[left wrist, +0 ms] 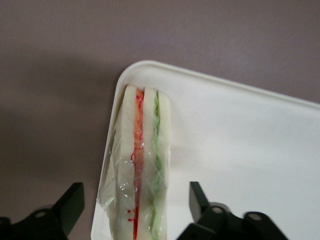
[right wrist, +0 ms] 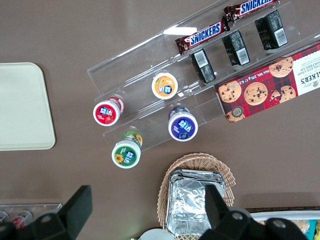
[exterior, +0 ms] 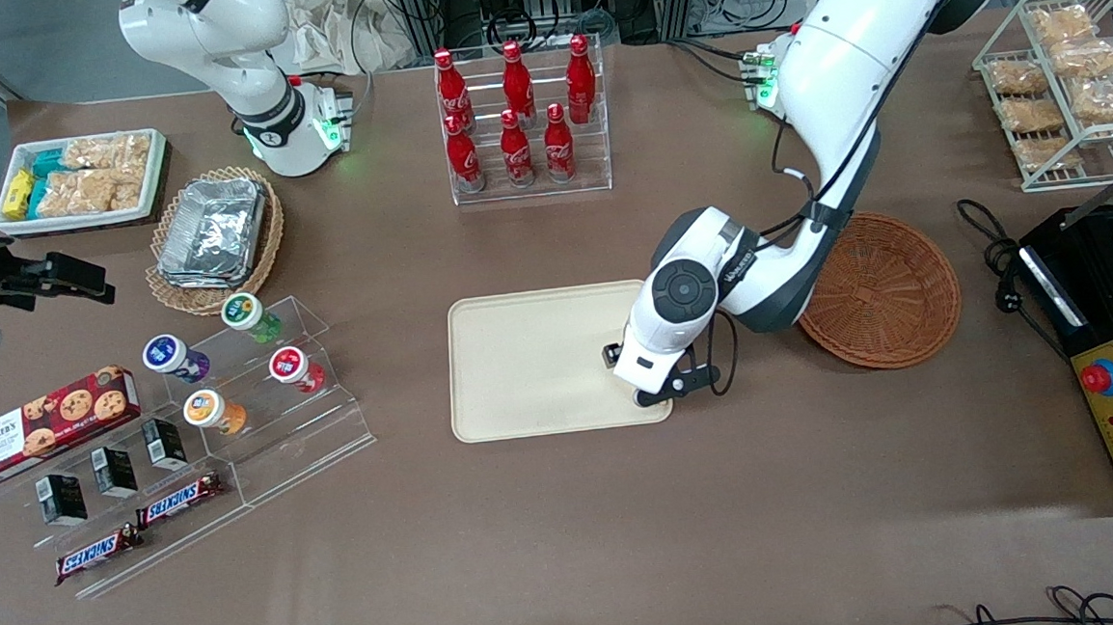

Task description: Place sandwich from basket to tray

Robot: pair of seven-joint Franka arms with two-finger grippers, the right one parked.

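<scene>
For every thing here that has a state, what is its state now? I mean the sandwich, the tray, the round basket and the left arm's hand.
Wrapped triangular wedge sandwich: lying on the tray, at a corner, not gripped.
Cream-beige rectangular tray: flat on the table, holding the sandwich.
Reddish-brown round wicker basket: upright, nothing seen in it.
Left arm's hand: open, above the tray's corner, a finger on each side of the sandwich.
</scene>
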